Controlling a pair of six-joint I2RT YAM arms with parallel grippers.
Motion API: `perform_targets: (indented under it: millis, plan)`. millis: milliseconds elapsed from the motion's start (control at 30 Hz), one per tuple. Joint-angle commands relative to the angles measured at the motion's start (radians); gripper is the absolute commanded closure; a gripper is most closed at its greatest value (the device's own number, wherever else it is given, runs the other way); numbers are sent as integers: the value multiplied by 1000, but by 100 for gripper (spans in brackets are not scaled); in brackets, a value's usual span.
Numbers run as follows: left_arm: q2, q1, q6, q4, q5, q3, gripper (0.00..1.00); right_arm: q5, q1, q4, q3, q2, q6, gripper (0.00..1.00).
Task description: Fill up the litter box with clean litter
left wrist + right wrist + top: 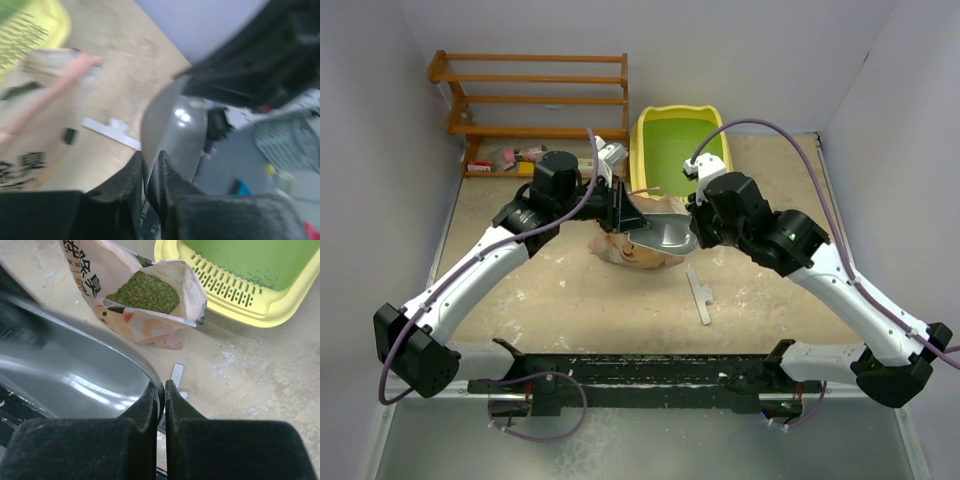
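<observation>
The yellow litter box (642, 150) with a green basin stands at the back centre; a few green grains lie in it in the right wrist view (240, 295). The open pink-tan printed bag (635, 252) lies in front of it, with greenish litter granules (145, 290) showing in its mouth. Both grippers hold a grey scoop (662, 235) just above the bag. My left gripper (625, 215) is shut on its left rim (150, 170). My right gripper (692, 225) is shut on its right rim (162, 390). The scoop's inside (75, 375) looks empty.
A wooden shelf rack (535, 95) stands at the back left, with small items on its lowest shelf (515, 155). A flat white strip (700, 298) lies on the table in front of the bag. Walls close in on the left, right and back.
</observation>
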Motion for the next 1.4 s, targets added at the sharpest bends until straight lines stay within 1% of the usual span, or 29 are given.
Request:
perform_targets:
  millis: [0,67,133,233,267,300,333,400,533,600,633,767,833,900,933,1167,1300,1367]
  plan:
    - [-5,-8,-20,42,-15,-14,99,32,13,51,44,0,-4,100]
    - [-16,-8,-32,59,-20,-41,100,40,13,50,40,-8,11,100]
    - [-33,-8,-49,75,-38,-74,100,47,13,43,39,-21,24,95]
    - [-89,-8,-113,153,-62,-156,100,45,13,34,30,-54,46,77]
    - [-116,-7,-169,198,-69,-198,100,23,14,23,25,-67,51,72]
    - [-144,-8,-219,252,-79,-244,100,-5,13,11,20,-81,94,65]
    - [-180,-8,-268,305,-99,-309,100,1,13,16,12,-108,118,57]
    - [-257,-7,-372,419,-147,-416,100,3,13,49,-19,-155,153,47]
    - [-421,-8,-561,601,-249,-618,100,-13,10,152,-76,-258,209,35]
    - [-484,-8,-619,619,-291,-670,100,-66,1,191,-87,-278,220,31]
    - [-517,-8,-639,630,-311,-692,100,-102,-7,198,-85,-275,226,31]
    - [-638,-7,-689,633,-379,-731,100,-344,-77,238,-87,-232,295,33]
    - [-676,-8,-691,628,-393,-730,100,-498,-140,314,-111,-216,351,35]
    - [-696,-8,-699,628,-388,-727,100,-620,-196,382,-137,-207,409,36]
    - [-704,-8,-702,625,-390,-724,100,-650,-211,400,-144,-202,430,37]
    - [-721,-8,-676,562,-379,-692,100,-714,-228,393,-114,-177,425,38]
    - [-719,-8,-681,577,-392,-712,100,-789,-228,449,-151,-178,460,45]
    - [-712,-7,-697,609,-402,-728,100,-822,-230,463,-169,-179,473,51]
